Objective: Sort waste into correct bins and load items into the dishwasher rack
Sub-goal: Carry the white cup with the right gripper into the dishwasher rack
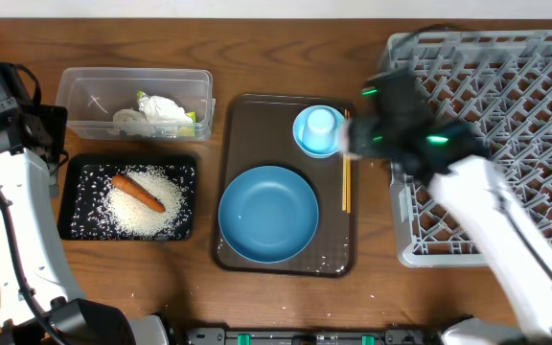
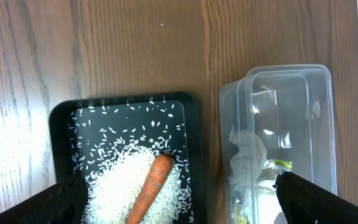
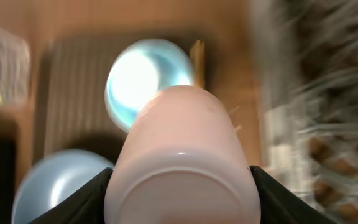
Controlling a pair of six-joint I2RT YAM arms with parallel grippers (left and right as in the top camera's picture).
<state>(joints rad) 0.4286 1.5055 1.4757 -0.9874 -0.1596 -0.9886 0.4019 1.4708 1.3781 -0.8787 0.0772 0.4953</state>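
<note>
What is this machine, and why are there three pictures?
It is a robot with two arms. One picture comes from a camera above the table; the other two come from cameras on its wrists. The right gripper holds a pale pink cup, though that picture is blurry. On the brown tray sit a big blue bowl, a small blue bowl and chopsticks. The carrot lies on rice in the black tray. A few wrappers lie in the clear tub. The grey rack is for dishes.
</note>
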